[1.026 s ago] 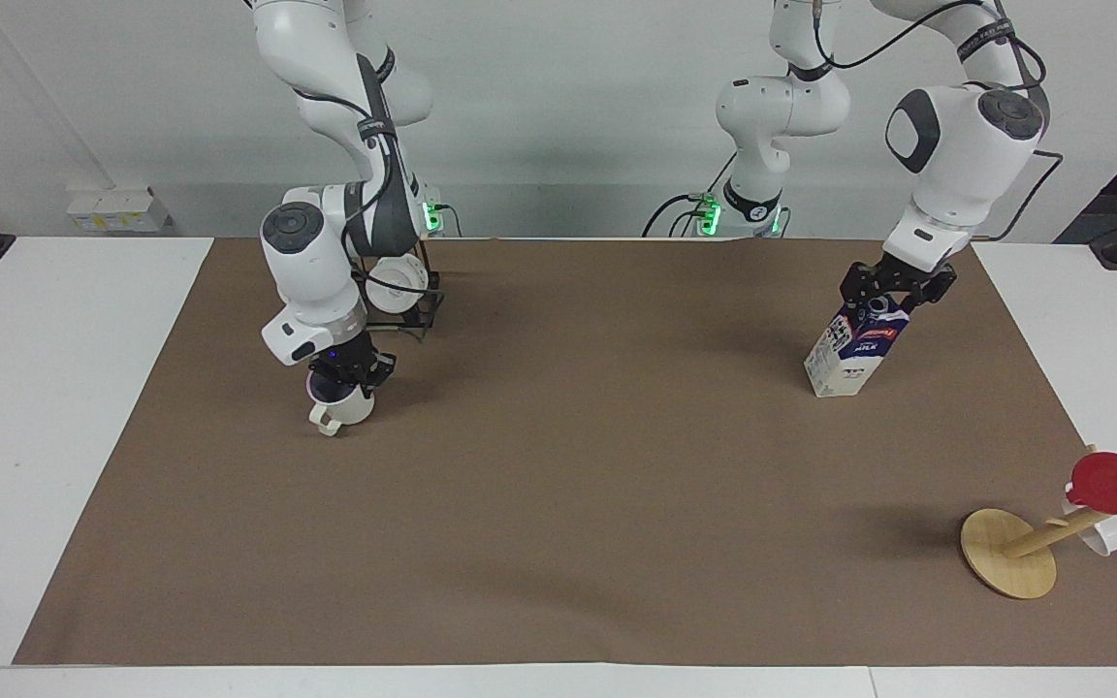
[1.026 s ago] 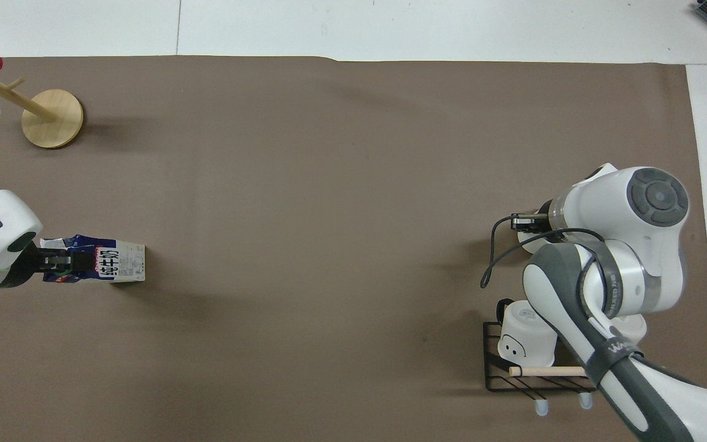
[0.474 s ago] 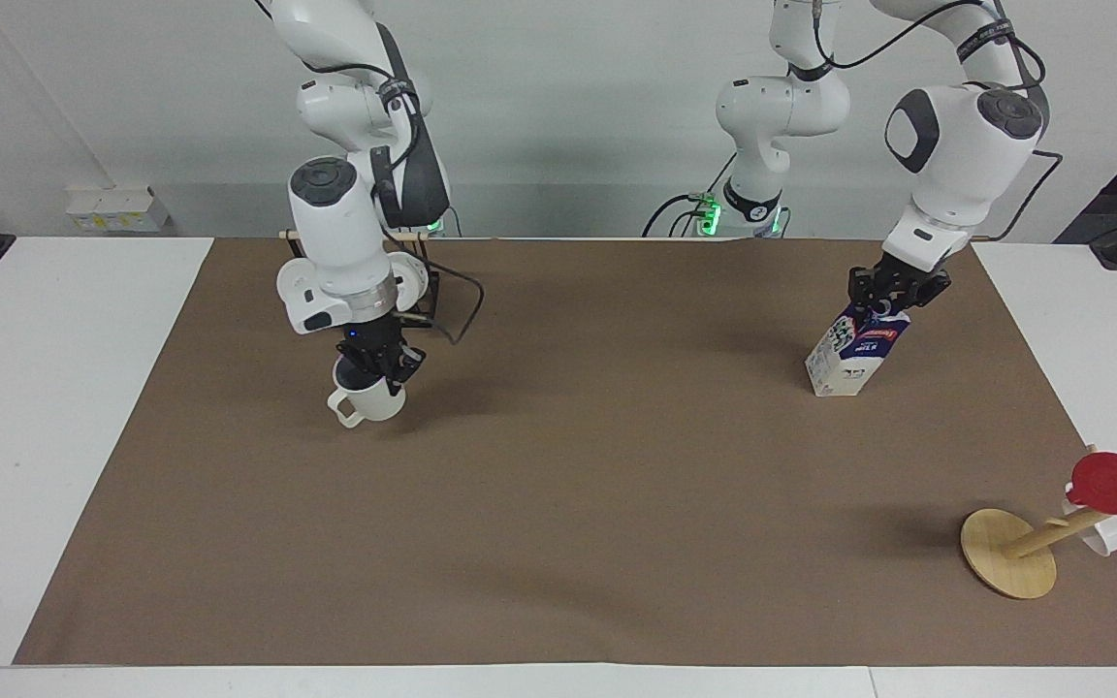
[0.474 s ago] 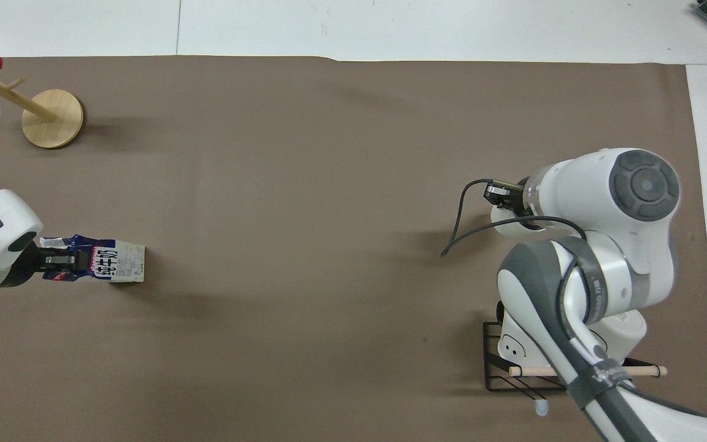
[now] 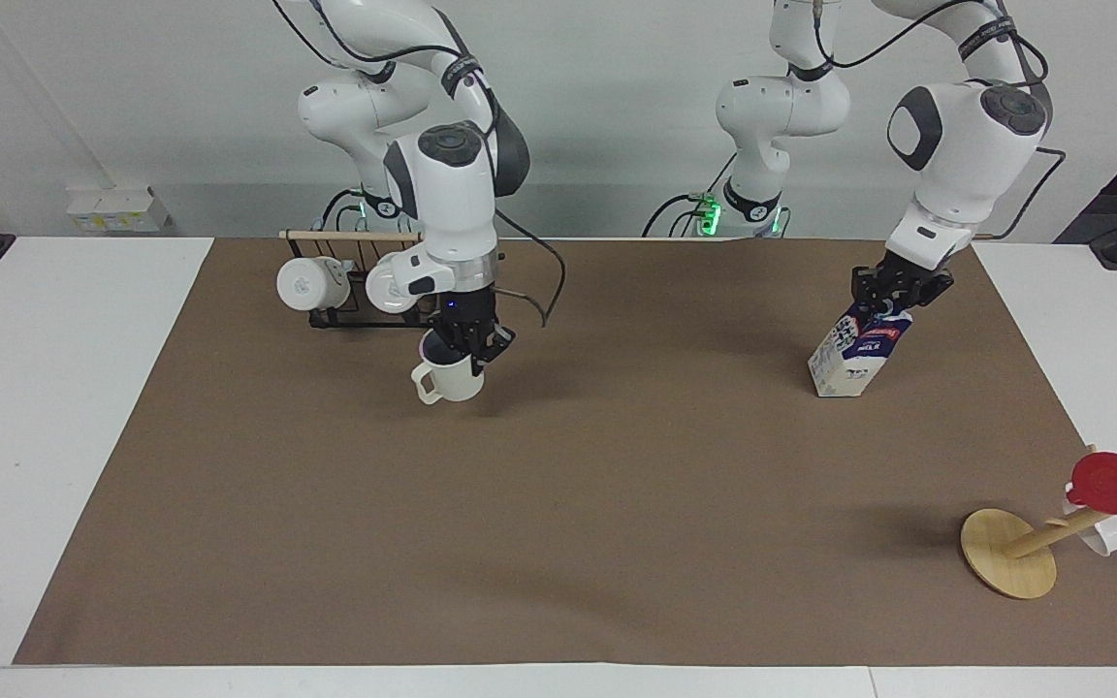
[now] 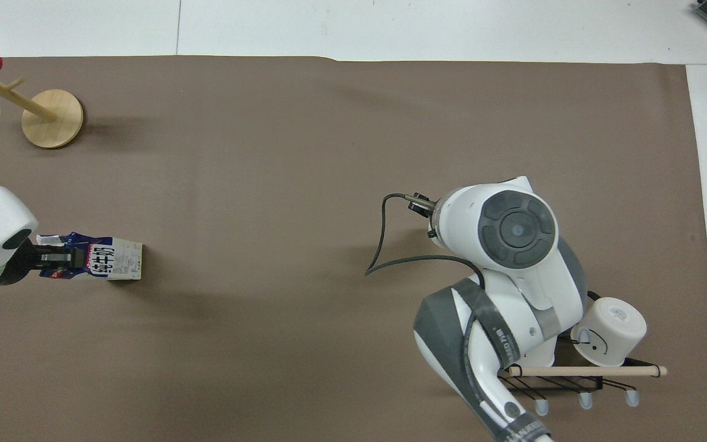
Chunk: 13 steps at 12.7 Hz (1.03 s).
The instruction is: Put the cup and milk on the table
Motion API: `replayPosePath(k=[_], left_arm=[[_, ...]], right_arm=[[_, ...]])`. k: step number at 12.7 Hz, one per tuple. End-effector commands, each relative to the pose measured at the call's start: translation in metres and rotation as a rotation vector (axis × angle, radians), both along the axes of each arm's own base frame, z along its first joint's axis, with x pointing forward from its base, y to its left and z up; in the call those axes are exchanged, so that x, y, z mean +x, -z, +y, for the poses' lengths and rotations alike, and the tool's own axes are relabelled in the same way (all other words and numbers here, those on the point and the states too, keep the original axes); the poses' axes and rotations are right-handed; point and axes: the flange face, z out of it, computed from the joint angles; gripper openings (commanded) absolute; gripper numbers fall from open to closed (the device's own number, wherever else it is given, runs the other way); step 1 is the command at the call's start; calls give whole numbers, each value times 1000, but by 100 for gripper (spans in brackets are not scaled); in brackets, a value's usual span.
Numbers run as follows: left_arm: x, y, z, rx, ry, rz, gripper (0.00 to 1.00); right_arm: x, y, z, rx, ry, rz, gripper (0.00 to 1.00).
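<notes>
Facing view shows our table (image 5: pixel 54 407) with the milk (image 5: pixel 854 351) upright on its sheet below the left arm's end, the left end effector (image 5: pixel 898 296) closing on its gable. We judge the carton light but crushable, best held at that stiff ridge. Our right end effector (image 5: pixel 464 341), wrist pointing down, grips the cup (image 5: pixel 450 378) by its rim over the sheet beside the mug rack (image 5: pixel 345 291); ceramic, slippery, fragile.

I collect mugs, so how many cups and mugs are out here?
5: one cup in the right gripper, two mugs on the rack, a red cup and a white mug on the wooden stand. More may be hidden.
</notes>
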Motion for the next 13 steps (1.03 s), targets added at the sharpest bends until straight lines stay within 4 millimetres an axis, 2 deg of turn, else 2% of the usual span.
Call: replayPosePath(k=[1, 2, 3, 5, 6, 7, 9, 11, 13], left_arm=[[4, -37, 3, 12, -12, 12, 43], [5, -49, 3, 8, -16, 14, 43], [6, -59, 3, 6, -29, 14, 43], [8, -80, 0, 5, -37, 2, 43], [9, -88, -2, 3, -49, -7, 43], [9, -92, -5, 1, -58, -10, 43], [12, -101, -11, 0, -88, -24, 42], [12, -102, -19, -1, -85, -26, 41], [12, -102, -20, -3, -85, -25, 41]], right_arm=[[2, 8, 42, -21, 43, -30, 0], [0, 12, 53, -26, 62, -37, 0], [-6, 16, 72, -32, 67, -47, 0], [-19, 36, 110, -38, 103, -48, 0], [-22, 41, 124, -42, 119, -60, 0], [-21, 41, 128, -38, 136, -68, 0], [-30, 53, 142, -41, 135, -61, 0], [-31, 54, 148, -16, 154, -77, 0], [-33, 62, 149, -30, 145, -84, 0]])
